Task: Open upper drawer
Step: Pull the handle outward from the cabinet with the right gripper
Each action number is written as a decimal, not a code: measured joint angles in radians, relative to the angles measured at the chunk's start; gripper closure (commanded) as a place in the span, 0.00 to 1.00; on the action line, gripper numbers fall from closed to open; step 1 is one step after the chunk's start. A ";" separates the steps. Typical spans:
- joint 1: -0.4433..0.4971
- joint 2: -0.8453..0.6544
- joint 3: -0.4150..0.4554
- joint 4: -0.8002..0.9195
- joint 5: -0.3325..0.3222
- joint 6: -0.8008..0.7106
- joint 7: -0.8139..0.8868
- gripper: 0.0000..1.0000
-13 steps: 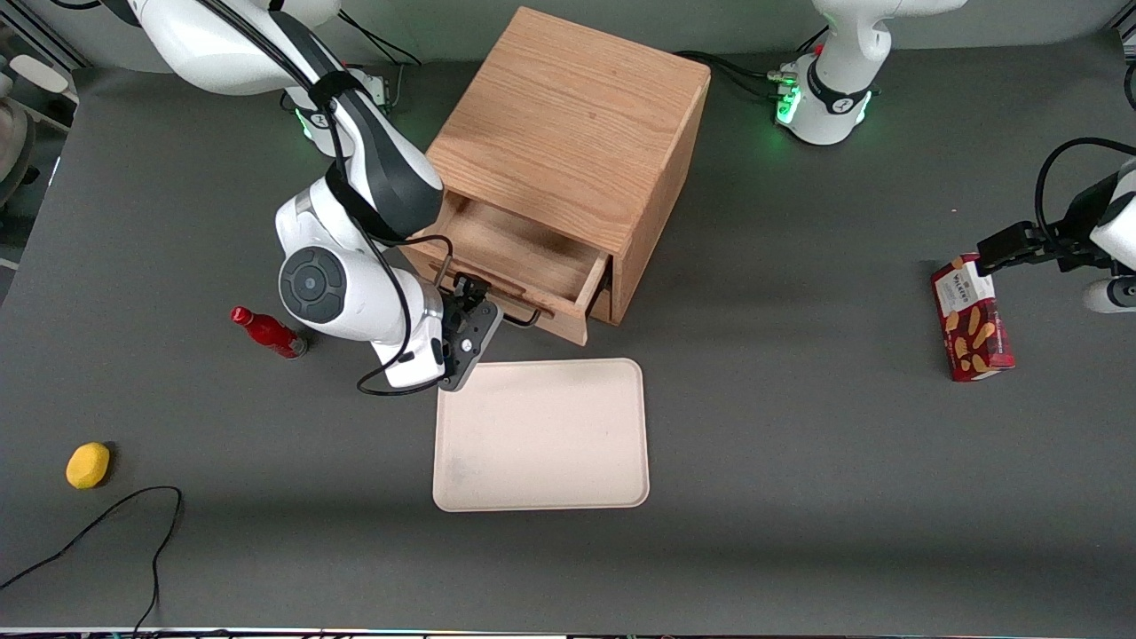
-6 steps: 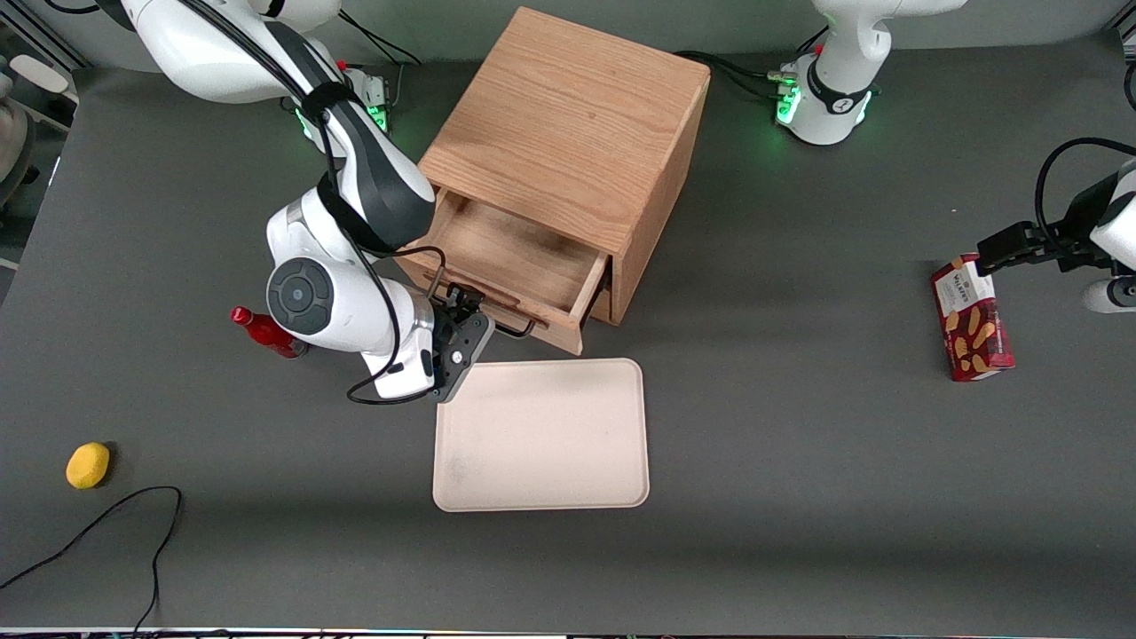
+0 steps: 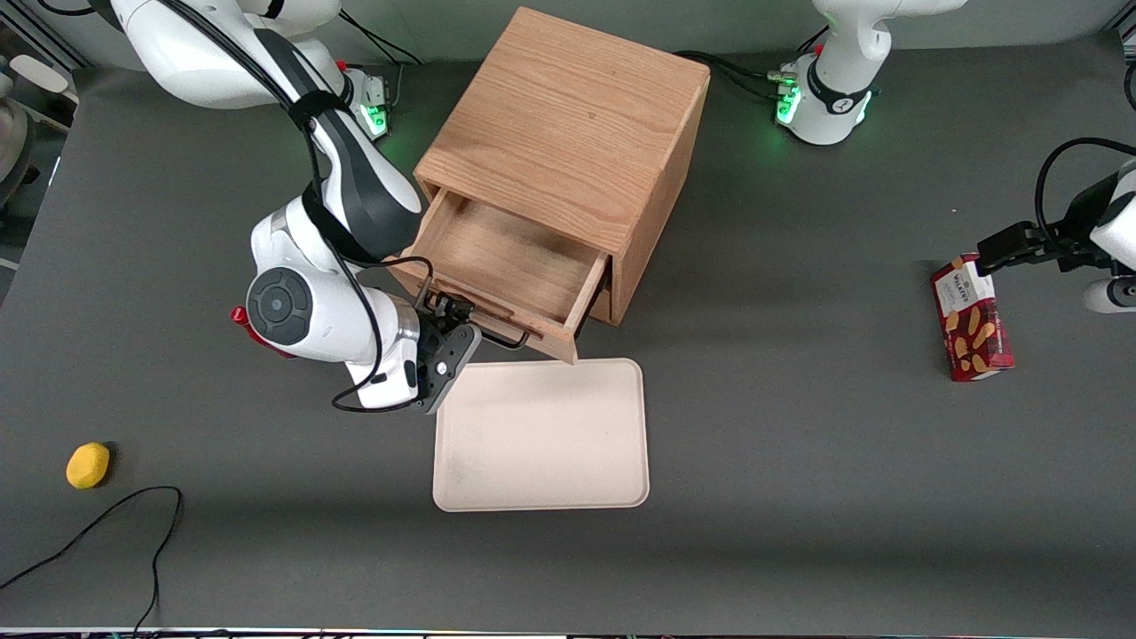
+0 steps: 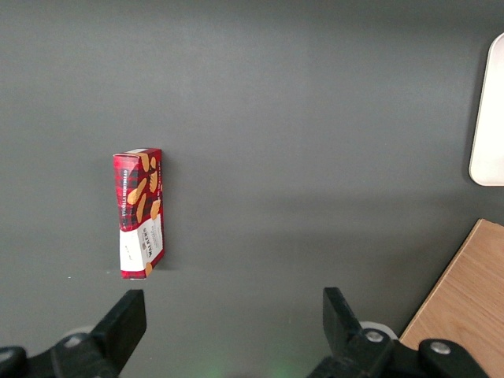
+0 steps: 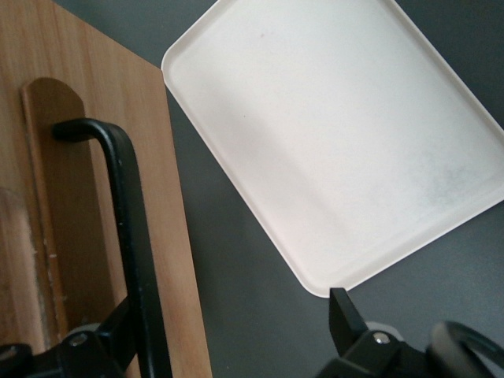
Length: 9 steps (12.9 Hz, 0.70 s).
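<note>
The upper drawer of the oak cabinet stands pulled well out, its front just beside the cream tray on the table. The tool is at the black wire handle, fingers spread with the bar between them. Rigid, light wood that should slide easily; the thin bar's middle is the sensible hold.

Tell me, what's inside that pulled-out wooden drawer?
Only bare oak floor shows in the upper drawer; its back part stays hidden under the cabinet top. The gripper is at its handle.
</note>
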<state>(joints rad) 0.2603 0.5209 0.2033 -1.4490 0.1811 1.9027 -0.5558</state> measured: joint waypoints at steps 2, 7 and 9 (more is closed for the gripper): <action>-0.001 0.006 0.000 0.008 0.000 0.000 0.000 0.00; -0.003 0.018 0.000 0.032 0.000 0.000 0.000 0.00; -0.009 0.028 0.000 0.045 0.000 0.000 0.000 0.00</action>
<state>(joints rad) 0.2512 0.5484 0.2032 -1.4041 0.1811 1.9026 -0.5560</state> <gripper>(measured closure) 0.000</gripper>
